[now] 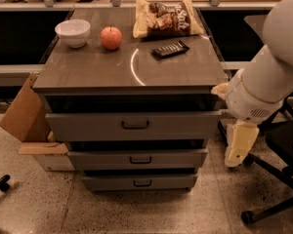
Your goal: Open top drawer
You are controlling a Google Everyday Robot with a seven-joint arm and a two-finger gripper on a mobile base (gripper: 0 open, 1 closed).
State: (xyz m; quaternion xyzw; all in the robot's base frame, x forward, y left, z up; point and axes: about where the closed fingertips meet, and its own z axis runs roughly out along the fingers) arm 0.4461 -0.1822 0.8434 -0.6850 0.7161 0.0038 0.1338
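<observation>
The top drawer [88,126] is the tallest of three grey fronts in the cabinet, with a dark bar handle [135,125] at its middle. A dark gap shows above its front, under the cabinet top [97,67]. My gripper [236,147] is a cream part hanging down from the white arm [263,82], just right of the cabinet. It is level with the top drawer's right end and apart from the handle.
Two shorter drawers [136,159] [141,182] lie below. On the top stand a white bowl [73,31], a red apple [111,37], a chip bag [167,17] and a dark bar [170,49]. A cardboard box [24,112] stands at the left, an office chair base [276,204] at the right.
</observation>
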